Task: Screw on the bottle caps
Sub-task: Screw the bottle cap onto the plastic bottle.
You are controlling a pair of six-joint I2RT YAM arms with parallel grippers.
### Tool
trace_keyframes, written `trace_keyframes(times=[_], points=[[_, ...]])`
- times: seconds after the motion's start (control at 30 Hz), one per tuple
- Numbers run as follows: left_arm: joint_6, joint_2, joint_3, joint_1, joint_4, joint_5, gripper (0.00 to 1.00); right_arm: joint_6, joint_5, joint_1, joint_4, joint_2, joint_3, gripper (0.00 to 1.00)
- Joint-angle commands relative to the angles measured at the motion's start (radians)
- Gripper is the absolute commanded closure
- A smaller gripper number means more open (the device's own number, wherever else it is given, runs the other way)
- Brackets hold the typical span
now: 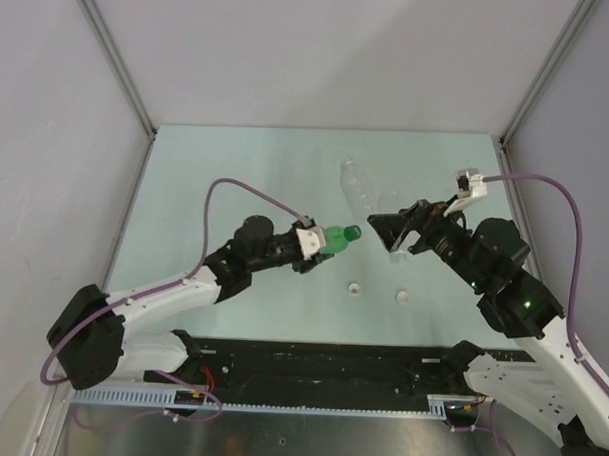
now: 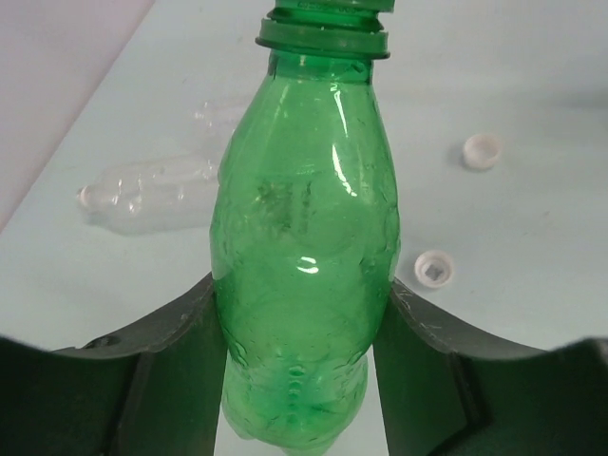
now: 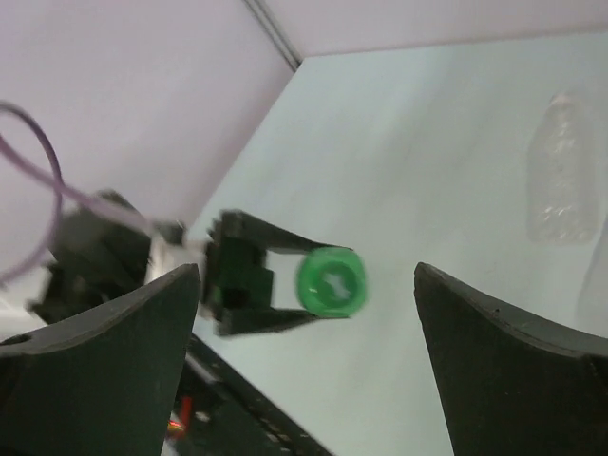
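Closest to the left wrist lens, the left gripper [image 2: 302, 294] is closed partway round the lower body of the green bottle [image 2: 304, 209], with one dark finger [image 2: 180, 332] pressed to each flank. The grip holds the bottle clear of the table [image 1: 237, 166], roughly level, neck pointing right. That posture is judged deliberate: it presents the neck to the opposite arm so a cap can be turned on while the body is kept from spinning. The dark green cap [image 1: 351, 232] is noted on that neck (how tight it sits cannot be told from these views). The right gripper [image 1: 381, 234] stands just right of that cap, jaws spread as wide as they go and holding nothing. Its own camera looks at the cap end-on through the gap, with clearance on both sides. Bottles counted: three. These are the green one in hand, the far clear bottle [image 1: 360, 184] lying on the table beyond both grippers, and the second clear bottle [image 1: 397, 254] lying partly beneath the right gripper. Caps counted: three. These are the green one, the left white cap [image 1: 353, 287] and the right white cap [image 1: 403, 295], both white ones loose on the table on the near side, apart from each other and from either clear bottle. Judgement: one bottle of three is attended to, and two are yet to be capped.
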Motion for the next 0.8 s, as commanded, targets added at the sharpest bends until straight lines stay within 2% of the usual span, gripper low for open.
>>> trace_keyframes(times=[0.0, 0.1, 0.13, 0.2, 0.27, 0.4, 0.47, 0.57, 0.67, 0.77], points=[[-0.138, -0.089, -0.016, 0.094, 0.068, 0.404, 1.0, -0.567, -0.295, -0.011, 0.019, -0.02, 0.013, 0.01], [-0.134, -0.13, -0.038, 0.112, 0.07, 0.632, 1.0, -1.048, -0.69, -0.012, -0.079, -0.045, 0.013, 0.01], [-0.135, -0.142, -0.042, 0.114, 0.071, 0.694, 1.0, -1.18, -0.781, -0.011, -0.121, -0.053, 0.014, 0.01], [-0.163, -0.159, -0.043, 0.116, 0.075, 0.796, 1.0, -1.299, -0.896, -0.012, -0.122, -0.058, 0.014, 0.01], [-0.195, -0.176, -0.047, 0.118, 0.077, 0.824, 1.0, -1.364, -0.967, -0.015, -0.114, -0.054, 0.014, 0.01], [-0.308, -0.234, -0.116, 0.126, 0.223, 0.777, 1.0, -1.408, -1.056, -0.023, -0.123, -0.05, 0.014, 0.01], [-0.402, -0.239, -0.142, 0.13, 0.314, 0.682, 1.0, -1.376, -1.077, -0.026, -0.102, -0.043, 0.014, 0.01], [-0.546, -0.224, -0.149, 0.134, 0.415, 0.557, 1.0, -1.222, -1.043, -0.026, -0.005, -0.022, 0.014, 0.01], [-0.69, -0.215, -0.215, 0.136, 0.631, 0.438, 1.0, -1.069, -0.994, -0.027, 0.102, 0.014, 0.014, 0.02], [-0.742, -0.211, -0.27, 0.137, 0.743, 0.388, 1.0, -0.968, -0.94, -0.025, 0.166, 0.044, 0.012, 0.02]])
